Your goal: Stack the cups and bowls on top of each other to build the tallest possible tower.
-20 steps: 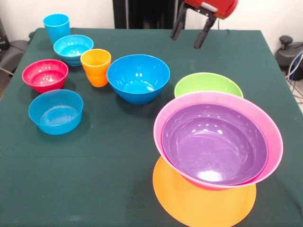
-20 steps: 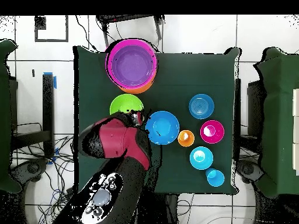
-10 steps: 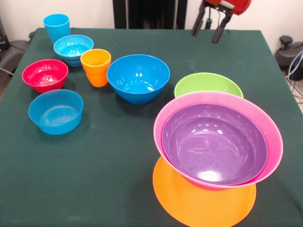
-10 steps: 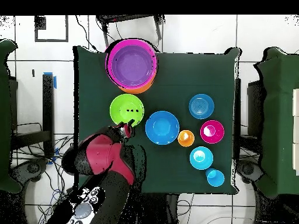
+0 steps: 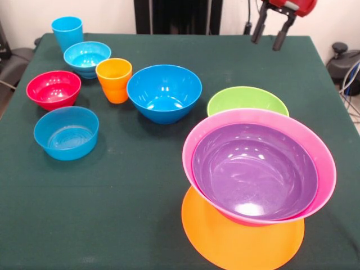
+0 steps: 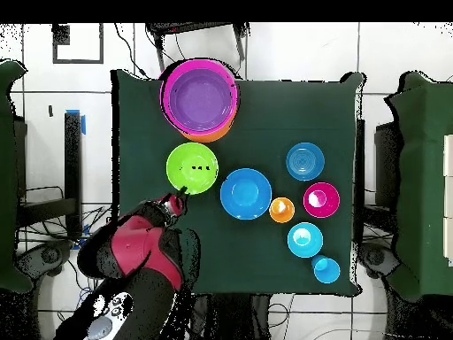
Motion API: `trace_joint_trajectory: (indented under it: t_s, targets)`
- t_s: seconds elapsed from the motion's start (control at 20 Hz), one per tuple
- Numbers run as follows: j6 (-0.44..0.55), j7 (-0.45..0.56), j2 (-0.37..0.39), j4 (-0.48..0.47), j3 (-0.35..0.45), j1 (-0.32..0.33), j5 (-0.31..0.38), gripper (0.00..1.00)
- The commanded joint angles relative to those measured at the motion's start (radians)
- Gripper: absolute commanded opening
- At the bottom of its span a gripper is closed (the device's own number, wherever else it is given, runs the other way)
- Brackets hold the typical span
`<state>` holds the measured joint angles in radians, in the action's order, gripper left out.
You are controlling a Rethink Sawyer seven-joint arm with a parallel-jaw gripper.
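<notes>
I observe the table (image 5: 140, 214), covered in dark green cloth, carrying everything. Clock directions below are taken from the front view.

The tower (image 5: 256, 185) stands at about 5 o'clock on the table. Its base is the orange plate (image 5: 225, 247), lying flat and round. The pink bowl (image 5: 323, 169) rests on it, tilted toward the camera, with the purple bowl (image 5: 253, 171) nested inside it. In the overhead view the same stack (image 6: 200, 97) sits close to one table edge.

The green bowl (image 5: 247, 101) stands upright on the cloth just beyond the tower, at 12 o'clock from it. I cannot tell whether it touches the pink rim.

The large blue bowl (image 5: 164, 93) sits near the table's centre, upright and empty. At 9 o'clock from it, just beside it, stands the orange cup (image 5: 113, 80).

Toward 9 and 10 o'clock on the table I note the small items: a light blue bowl (image 5: 66, 132), the red bowl (image 5: 53, 89), a second light blue bowl (image 5: 87, 58), and the light blue cup (image 5: 67, 32) just behind it at the far corner.

The arm (image 6: 133, 257) reaches in at 1 o'clock. Its fingers (image 5: 269, 32) hang spread apart and empty above the cloth, well clear of every bowl.
</notes>
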<state>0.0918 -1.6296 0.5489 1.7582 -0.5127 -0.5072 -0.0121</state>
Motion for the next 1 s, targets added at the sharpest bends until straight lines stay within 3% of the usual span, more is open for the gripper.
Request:
trace_joint_trajectory:
  t_s: [0.05,0.4,1.0]
  targets:
    - [-0.052,-0.150,-0.110,0.015,0.101,-0.014,0.035,1.00]
    - [-0.087,-0.141,-0.158,-0.022,0.114,-0.010,0.032,1.00]
    - [-0.081,-0.119,-0.156,-0.034,0.125,0.007,0.039,1.00]
